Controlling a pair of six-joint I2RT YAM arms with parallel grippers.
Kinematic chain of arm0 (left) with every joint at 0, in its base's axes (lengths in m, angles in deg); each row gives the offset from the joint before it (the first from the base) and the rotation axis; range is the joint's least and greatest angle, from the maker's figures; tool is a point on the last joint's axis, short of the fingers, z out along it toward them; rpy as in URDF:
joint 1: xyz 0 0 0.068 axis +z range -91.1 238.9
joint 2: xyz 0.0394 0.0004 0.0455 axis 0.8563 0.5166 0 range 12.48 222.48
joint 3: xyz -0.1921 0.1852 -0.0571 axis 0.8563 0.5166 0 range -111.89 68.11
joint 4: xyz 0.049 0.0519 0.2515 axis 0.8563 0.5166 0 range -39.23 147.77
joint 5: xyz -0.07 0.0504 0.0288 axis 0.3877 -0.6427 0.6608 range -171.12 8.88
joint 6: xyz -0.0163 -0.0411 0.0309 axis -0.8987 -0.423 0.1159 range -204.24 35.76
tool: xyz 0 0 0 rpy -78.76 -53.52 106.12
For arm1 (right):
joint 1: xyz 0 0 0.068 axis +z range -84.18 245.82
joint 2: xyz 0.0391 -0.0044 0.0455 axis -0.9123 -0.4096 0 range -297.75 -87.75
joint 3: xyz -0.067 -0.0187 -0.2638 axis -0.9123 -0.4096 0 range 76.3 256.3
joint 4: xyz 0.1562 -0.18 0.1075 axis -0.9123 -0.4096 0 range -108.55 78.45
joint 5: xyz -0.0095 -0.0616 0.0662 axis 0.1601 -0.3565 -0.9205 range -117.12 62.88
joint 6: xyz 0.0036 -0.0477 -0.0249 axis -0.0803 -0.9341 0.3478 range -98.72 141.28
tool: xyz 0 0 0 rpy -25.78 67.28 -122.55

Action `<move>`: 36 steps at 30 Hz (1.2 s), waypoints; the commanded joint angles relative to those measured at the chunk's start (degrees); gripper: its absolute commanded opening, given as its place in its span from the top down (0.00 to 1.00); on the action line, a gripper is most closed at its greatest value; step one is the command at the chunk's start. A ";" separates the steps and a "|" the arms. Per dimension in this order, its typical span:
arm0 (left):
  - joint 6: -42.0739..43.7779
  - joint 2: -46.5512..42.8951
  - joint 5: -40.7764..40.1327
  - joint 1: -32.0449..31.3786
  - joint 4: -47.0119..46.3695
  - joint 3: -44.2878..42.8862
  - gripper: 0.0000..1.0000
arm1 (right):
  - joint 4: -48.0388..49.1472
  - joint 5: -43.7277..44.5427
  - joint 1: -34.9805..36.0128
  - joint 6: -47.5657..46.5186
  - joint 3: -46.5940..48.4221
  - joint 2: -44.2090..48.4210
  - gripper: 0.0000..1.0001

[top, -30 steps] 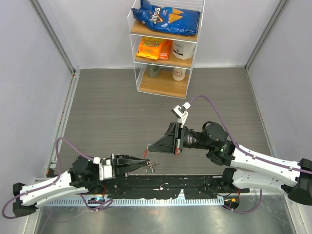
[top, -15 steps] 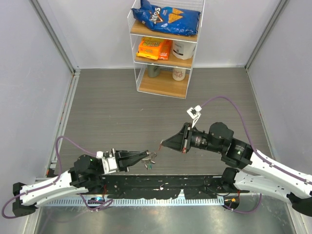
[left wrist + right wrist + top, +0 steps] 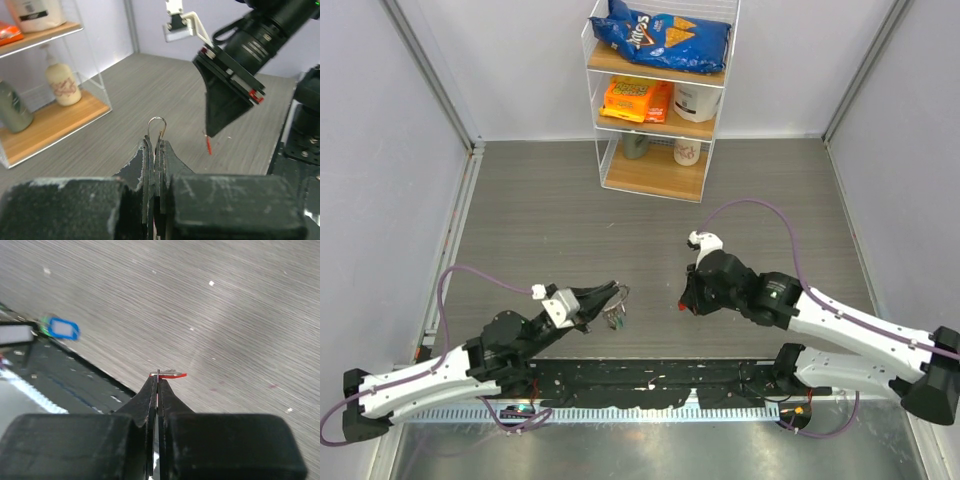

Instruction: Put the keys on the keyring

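One key looks left to go. The red key (image 3: 177,374) is pinched in the fully closed right gripper (image 3: 158,378), off at 3 o'clock from the keyring (image 3: 157,118) in the overhead view and not touching it. The left gripper (image 3: 154,146) is clamped on the ring, with what look like the green and blue keys (image 3: 615,320) dangling underneath, so probably two are done.
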 commanded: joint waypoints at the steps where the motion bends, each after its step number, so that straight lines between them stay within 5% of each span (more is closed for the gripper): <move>1: -2.94 2.76 -10.65 -0.14 -1.08 -3.95 1.00 | -4.42 5.34 -0.17 -4.37 3.65 -4.94 0.94; 15: -6.63 7.16 -25.15 -0.23 3.05 -6.51 1.00 | -8.02 6.48 -0.08 -8.51 7.61 -18.57 0.94; 25: -5.93 7.51 -25.86 -0.14 2.61 -6.24 1.00 | -9.61 6.57 -0.08 -10.52 15.24 -19.46 0.53; 36: -5.58 7.34 -19.10 -0.14 1.91 -6.24 1.00 | -3.11 -17.31 -0.61 -18.17 30.81 -17.69 0.48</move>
